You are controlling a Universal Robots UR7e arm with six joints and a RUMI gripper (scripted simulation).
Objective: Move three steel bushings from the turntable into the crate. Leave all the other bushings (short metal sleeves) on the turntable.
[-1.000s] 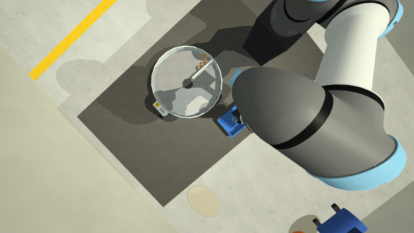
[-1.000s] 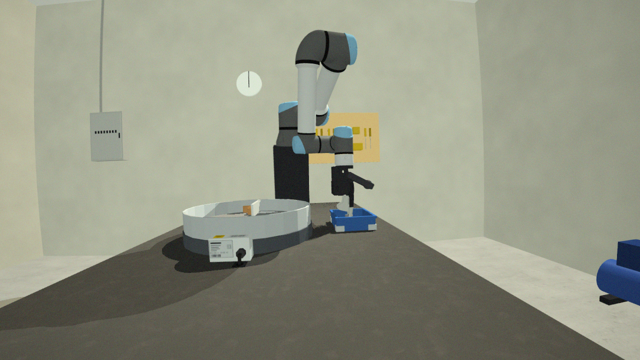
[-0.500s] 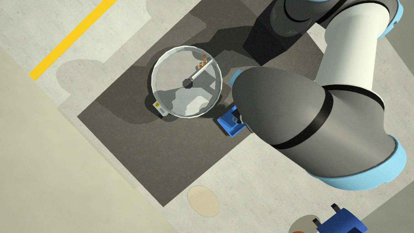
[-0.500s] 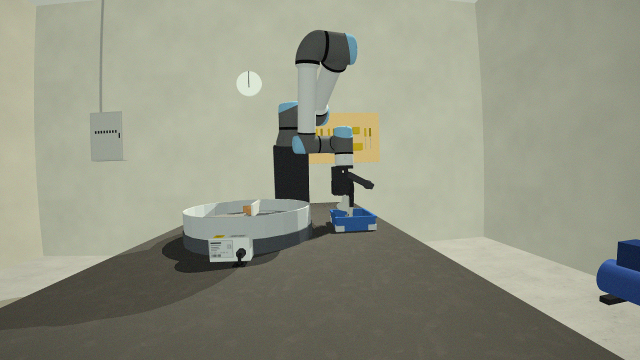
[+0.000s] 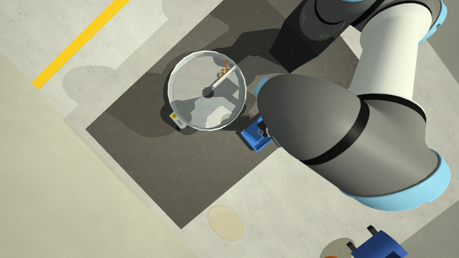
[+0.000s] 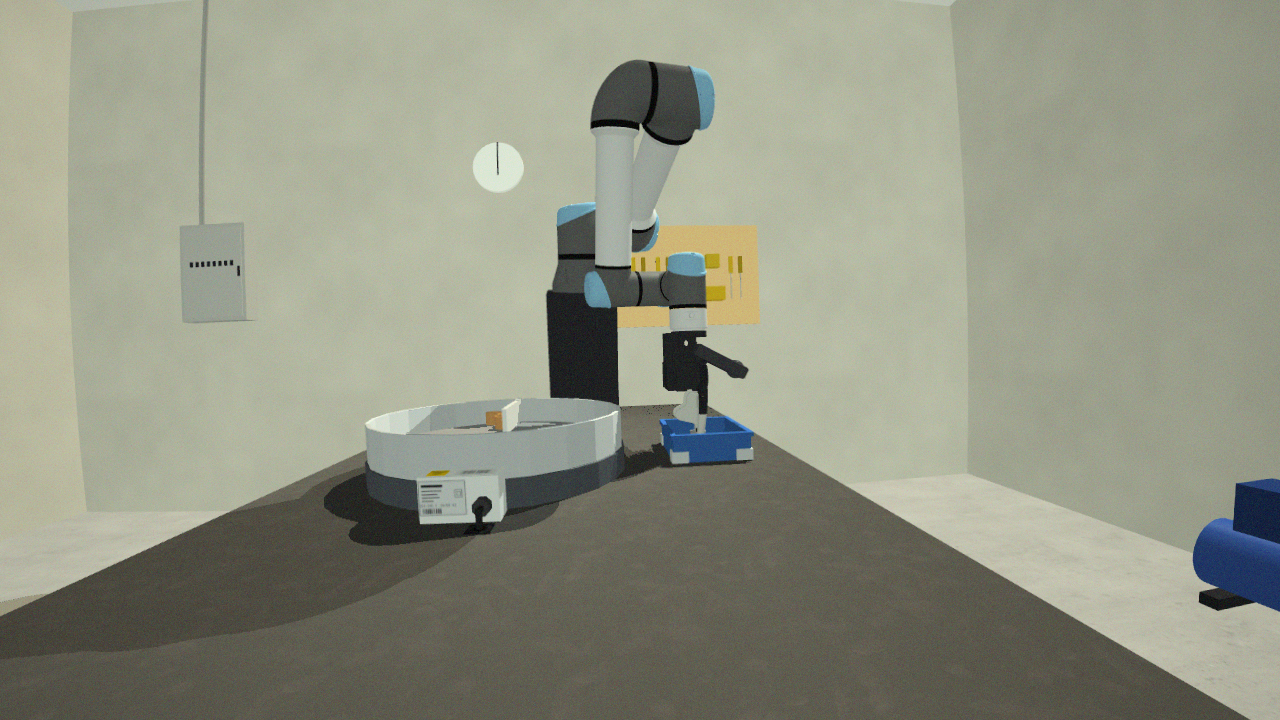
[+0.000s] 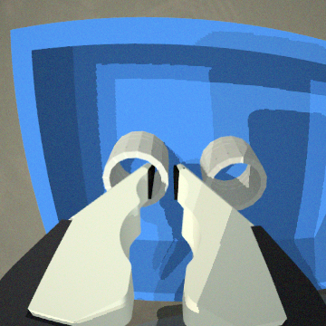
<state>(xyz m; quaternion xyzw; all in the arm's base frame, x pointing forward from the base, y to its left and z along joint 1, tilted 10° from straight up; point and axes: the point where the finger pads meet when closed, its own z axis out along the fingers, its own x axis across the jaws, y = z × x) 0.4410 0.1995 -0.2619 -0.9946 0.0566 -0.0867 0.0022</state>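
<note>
Blue is the crate (image 5: 247,139) (image 6: 708,448) (image 7: 136,31), and over its inside the gripper (image 5: 264,132) (image 6: 699,428) (image 7: 164,182) points down, its fingers almost together, with a narrow gap and nothing held between them. Inside the crate are two steel bushings (image 5: 258,132) (image 7: 139,144), apart from each other, one at each side of the fingertips in the wrist view; I cannot tell if the fingers touch them. Near the crate, to its left in the exterior view, stands the round turntable (image 5: 170,76) (image 6: 492,452). On it, at least three copper-coloured bushings (image 5: 223,62) (image 6: 494,419) are grouped beside the white bar (image 5: 224,76) (image 6: 511,415). Farther from the crate, at the outer side of the turntable, is a white control box (image 5: 178,121) (image 6: 460,497). Well behind the crate, a yellowish tool board (image 6: 742,308) hangs on the wall.
</note>
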